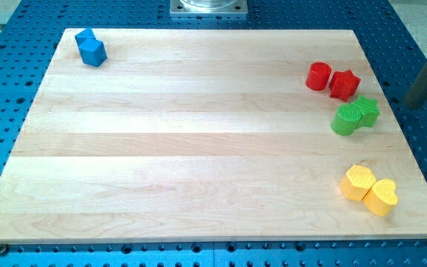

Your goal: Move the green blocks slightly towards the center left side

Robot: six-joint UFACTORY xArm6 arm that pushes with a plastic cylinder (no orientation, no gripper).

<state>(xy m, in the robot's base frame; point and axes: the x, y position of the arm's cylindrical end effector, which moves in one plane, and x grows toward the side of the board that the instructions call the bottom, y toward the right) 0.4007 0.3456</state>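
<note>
Two green blocks touch each other near the board's right edge: a green cylinder and a green star-shaped block just to its upper right. My tip is at the lower end of the dark rod. It is to the right of the green blocks, past the board's right edge and over the blue perforated surface. It touches no block.
A red cylinder and a red star sit just above the green blocks. Two yellow blocks, one heart-shaped, lie at the lower right. Two blue blocks lie at the top left corner of the wooden board.
</note>
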